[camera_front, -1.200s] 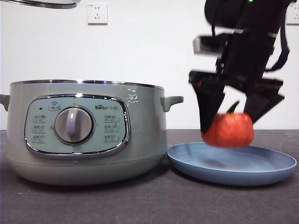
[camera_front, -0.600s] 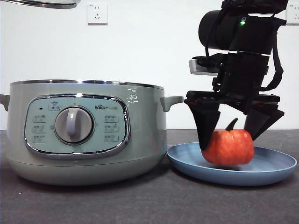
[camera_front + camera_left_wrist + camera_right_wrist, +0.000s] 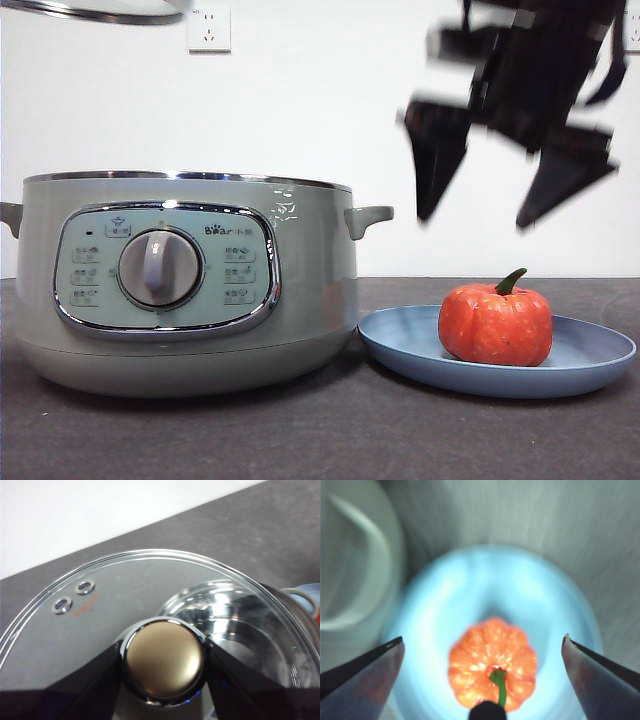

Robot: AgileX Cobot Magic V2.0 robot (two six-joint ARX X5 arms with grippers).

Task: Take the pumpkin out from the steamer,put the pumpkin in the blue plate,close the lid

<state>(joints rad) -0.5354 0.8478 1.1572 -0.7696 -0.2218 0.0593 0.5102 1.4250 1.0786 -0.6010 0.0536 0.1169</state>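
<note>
The pumpkin (image 3: 495, 324) is sitting upright in the blue plate (image 3: 590, 358), its curved green stem pointing up, with nothing gripping it. The plate is lying flat on the dark table (image 3: 300, 430), just beside the steamer (image 3: 185, 280), its rim close to the pot's lower wall on the side away from the control dial (image 3: 160, 268).

Above the pumpkin, the right gripper (image 3: 500, 175) is hanging in the air, blurred, its two black jaws spread wide and holding nothing. In the right wrist view those jaws are framing the pumpkin (image 3: 493, 662) from overhead, well clear on either side, with the plate (image 3: 555, 610) showing pale blue all around the fruit and the pot's rim (image 3: 355, 570) curving past one edge.

The steamer is standing open, its chrome rim bare. The lid (image 3: 95, 8) is showing only as a chrome edge at the top corner of the front view, high above the pot. In the left wrist view the left gripper (image 3: 164, 665) is pinching the lid's round knob (image 3: 164, 662) between its jaws, and the glass dome (image 3: 100, 610) is spreading out around it, with the shiny inside of the steamer (image 3: 240, 615) visible through the glass.
</note>
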